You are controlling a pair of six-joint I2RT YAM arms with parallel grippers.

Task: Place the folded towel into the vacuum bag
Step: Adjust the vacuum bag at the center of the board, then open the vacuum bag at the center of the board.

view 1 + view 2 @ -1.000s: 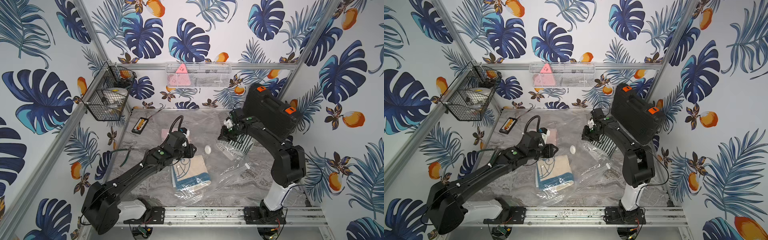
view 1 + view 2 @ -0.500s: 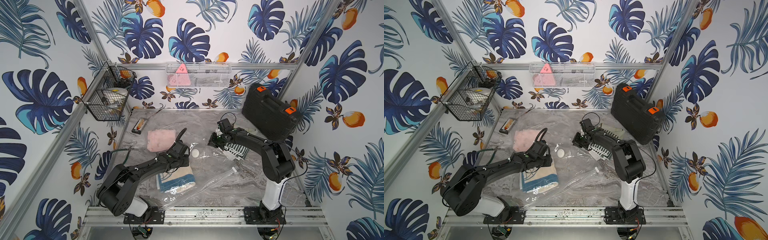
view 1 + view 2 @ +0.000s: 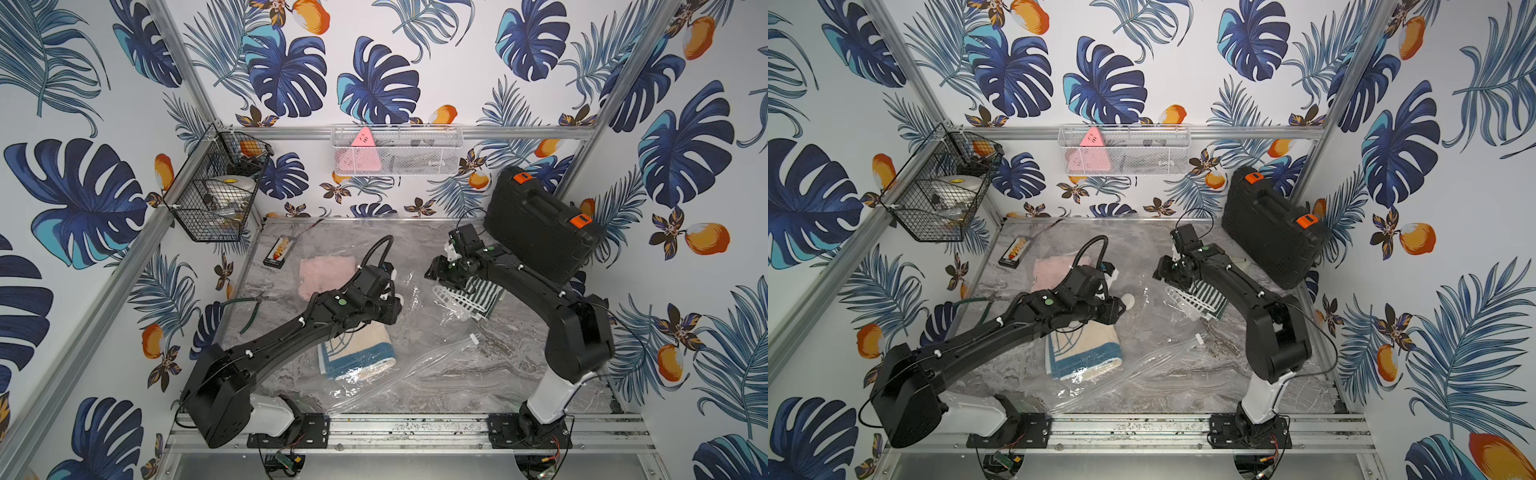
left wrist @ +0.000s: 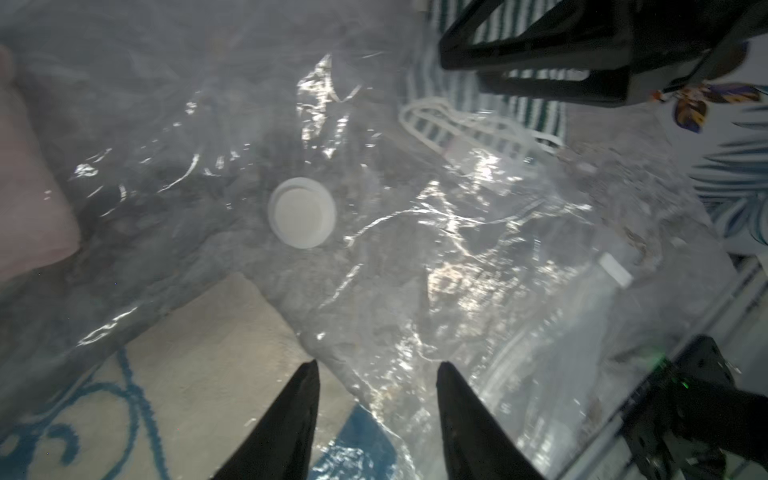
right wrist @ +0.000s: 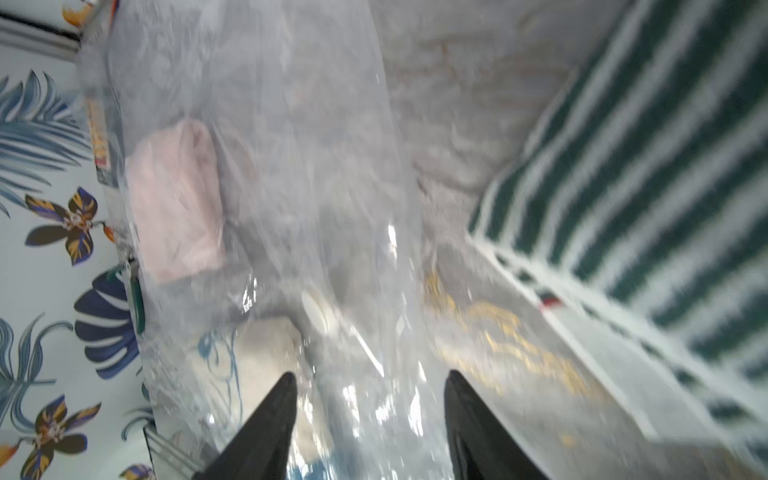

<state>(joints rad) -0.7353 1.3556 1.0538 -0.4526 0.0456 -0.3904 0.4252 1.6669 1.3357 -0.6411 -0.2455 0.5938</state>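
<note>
Vacuum bag (image 3: 419, 332): clear, crinkled plastic spread flat over the grey marble tabletop (image 3: 478, 386), between the two arms; also seen in a top view (image 3: 1154, 328).
Valve disc (image 4: 301, 212): round and white, on the bag's upper sheet, just beyond the folded towel's far corner.
Slider clip (image 3: 473, 338): small, white, on the bag's zip edge toward the right arm's side.
Folded towel (image 3: 357, 349): beige with blue pattern and blue border, lying under the glossy plastic at the near left part of the bag; partly covered by the left arm.
Left gripper (image 4: 376, 374): fingers spread apart with nothing between them, hovering above the towel's corner and the plastic.
Right gripper (image 5: 370, 384): fingers spread, only blurred plastic showing in the gap; whether they touch it cannot be told.
Striped cloth (image 3: 478, 297): green and white, beneath the right gripper, beside the bag's far right edge.
Pink towel (image 3: 324, 274): folded, behind the left wrist.
Black tool case (image 3: 536, 224): leaning at the back right corner.
</note>
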